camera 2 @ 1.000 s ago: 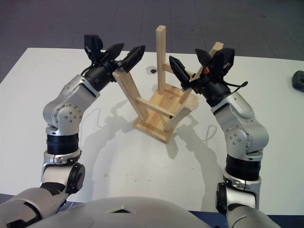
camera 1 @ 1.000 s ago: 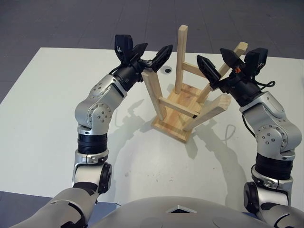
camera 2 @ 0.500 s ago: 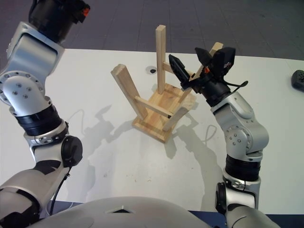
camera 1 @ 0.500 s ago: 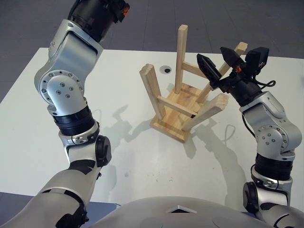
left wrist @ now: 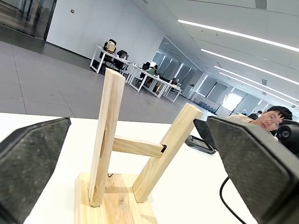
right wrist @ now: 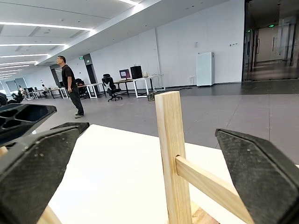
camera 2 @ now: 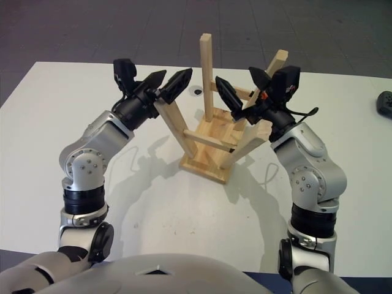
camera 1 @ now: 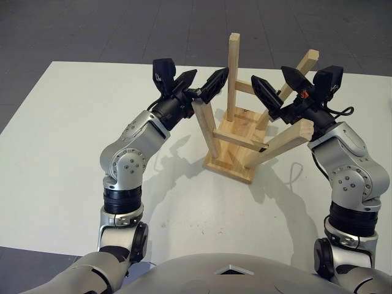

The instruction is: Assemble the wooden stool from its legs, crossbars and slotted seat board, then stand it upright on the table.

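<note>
As the stool (camera 2: 208,168) rests inverted, a black device (camera 2: 384,101) lies apart.

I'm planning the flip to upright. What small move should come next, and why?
Probably ease the left gripper onto the near-left leg and close its fingers: the stool sits seat-down, legs up; that gripper and the right gripper are open, holding nothing.

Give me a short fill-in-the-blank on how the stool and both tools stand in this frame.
The pale wooden stool rests on the white table with its legs pointing ____.
It has ____ legs.
The left tool and the right tool both have their fingers ____.
Missing words: up; four; open.
</note>
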Controlling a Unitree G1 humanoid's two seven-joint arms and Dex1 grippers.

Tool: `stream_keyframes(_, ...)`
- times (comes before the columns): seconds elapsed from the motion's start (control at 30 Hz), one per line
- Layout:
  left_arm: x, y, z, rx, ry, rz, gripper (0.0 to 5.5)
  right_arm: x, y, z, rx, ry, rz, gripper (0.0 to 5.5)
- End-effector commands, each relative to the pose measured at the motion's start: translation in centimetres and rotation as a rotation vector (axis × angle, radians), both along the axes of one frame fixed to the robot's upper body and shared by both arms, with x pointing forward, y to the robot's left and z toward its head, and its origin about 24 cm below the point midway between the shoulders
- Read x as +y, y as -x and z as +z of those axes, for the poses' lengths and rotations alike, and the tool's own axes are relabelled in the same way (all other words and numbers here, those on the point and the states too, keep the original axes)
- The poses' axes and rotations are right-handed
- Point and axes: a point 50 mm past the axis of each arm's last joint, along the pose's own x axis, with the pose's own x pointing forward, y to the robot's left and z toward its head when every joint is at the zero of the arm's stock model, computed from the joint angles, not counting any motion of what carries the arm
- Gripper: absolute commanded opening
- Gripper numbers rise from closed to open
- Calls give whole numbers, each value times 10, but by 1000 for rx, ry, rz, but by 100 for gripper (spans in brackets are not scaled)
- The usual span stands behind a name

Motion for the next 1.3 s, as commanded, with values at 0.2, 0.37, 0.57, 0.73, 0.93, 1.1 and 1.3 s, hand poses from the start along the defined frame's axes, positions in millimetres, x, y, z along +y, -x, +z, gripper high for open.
stream_keyframes(0.2, 22, -9, 40, -59, 132, 0, 539, -5, -3, 53, -124, -247, 16, 540)
stream_keyframes(0.37, 22, -2, 68, -112, 225, -58, 539, 12, 11, 91, -201, -342, 140, 540)
stream_keyframes(0.57, 28, -1, 113, -230, 268, -17, 539, 25, 46, 101, -193, -285, 396, 540)
stream_keyframes(0.73, 15, -1, 110, -196, 305, -74, 539, 17, 58, 62, -46, -111, 405, 540)
stream_keyframes(0.93, -5, -8, 37, 29, 213, -79, 539, 27, 69, 25, 75, -39, 443, 540)
stream_keyframes(1.1, -6, -17, -19, 175, 120, -23, 539, 26, 67, 12, 86, 41, 404, 540)
stream_keyframes(1.3, 2, -21, 4, 102, 174, -22, 539, 26, 58, 22, 26, -2, 385, 540)
